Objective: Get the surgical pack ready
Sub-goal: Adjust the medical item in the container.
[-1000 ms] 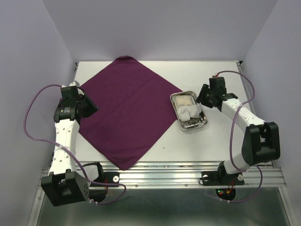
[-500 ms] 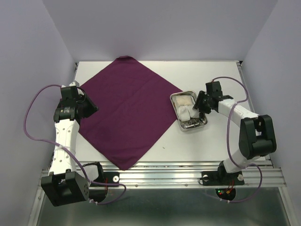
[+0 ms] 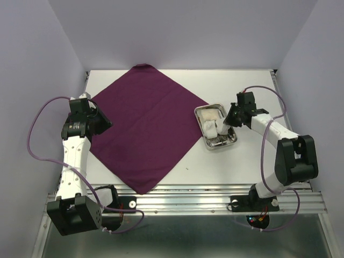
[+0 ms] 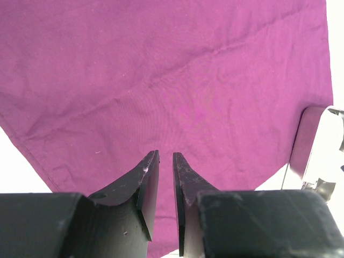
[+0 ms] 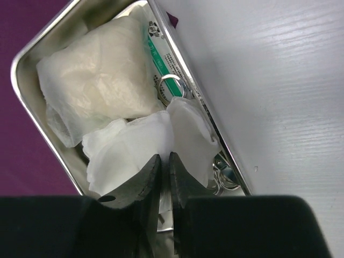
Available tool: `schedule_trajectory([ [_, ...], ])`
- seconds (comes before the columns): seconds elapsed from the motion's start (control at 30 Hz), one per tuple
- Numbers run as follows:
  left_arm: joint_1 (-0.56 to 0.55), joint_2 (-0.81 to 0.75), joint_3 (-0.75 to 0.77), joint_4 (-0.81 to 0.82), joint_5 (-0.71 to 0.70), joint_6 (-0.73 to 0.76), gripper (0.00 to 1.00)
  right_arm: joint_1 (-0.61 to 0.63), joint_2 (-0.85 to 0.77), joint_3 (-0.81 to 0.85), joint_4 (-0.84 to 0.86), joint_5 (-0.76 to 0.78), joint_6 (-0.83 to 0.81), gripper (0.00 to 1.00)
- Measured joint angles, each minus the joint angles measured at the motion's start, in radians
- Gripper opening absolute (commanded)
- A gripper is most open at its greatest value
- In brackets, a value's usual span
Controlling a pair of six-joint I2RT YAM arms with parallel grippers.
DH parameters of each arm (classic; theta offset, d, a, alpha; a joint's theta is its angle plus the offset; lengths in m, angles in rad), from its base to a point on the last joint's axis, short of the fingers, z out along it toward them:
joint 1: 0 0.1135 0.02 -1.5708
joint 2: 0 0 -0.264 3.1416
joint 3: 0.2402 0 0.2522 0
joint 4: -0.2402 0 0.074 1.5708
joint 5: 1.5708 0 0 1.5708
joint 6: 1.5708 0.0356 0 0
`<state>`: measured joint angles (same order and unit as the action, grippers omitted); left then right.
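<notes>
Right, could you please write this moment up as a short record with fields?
Cloth: purple cloth spread flat on the white table
Tray: steel tray on the table at the cloth's right corner
Contents: gauze pads and metal instruments
Right gripper: inside the tray, pinching a white gauze pad
Left gripper: over the cloth's left side, slightly open, holding nothing

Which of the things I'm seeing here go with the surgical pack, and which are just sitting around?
Pack: cloth, tray, gauze, instruments.
Not the pack: table, cables of the arms.
</notes>
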<state>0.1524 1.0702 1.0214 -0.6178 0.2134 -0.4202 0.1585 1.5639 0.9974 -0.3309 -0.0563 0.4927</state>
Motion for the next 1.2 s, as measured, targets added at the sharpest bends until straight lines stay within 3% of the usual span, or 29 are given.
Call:
schedule_trajectory([
  [0.33,0.0,0.0,0.0,0.0,0.001,0.0,0.28,0.0,-0.078,0.0,0.002,0.027,0.01,0.08],
  [0.93,0.0,0.0,0.0,0.0,0.001,0.0,0.28,0.0,-0.032,-0.086,0.055,0.132,0.063,0.06],
  [1.03,0.0,0.0,0.0,0.0,0.001,0.0,0.28,0.0,-0.032,-0.098,0.062,0.146,0.076,0.1],
  [1.2,0.0,0.0,0.0,0.0,0.0,0.0,0.28,0.0,-0.032,-0.098,0.071,0.156,0.087,0.34],
])
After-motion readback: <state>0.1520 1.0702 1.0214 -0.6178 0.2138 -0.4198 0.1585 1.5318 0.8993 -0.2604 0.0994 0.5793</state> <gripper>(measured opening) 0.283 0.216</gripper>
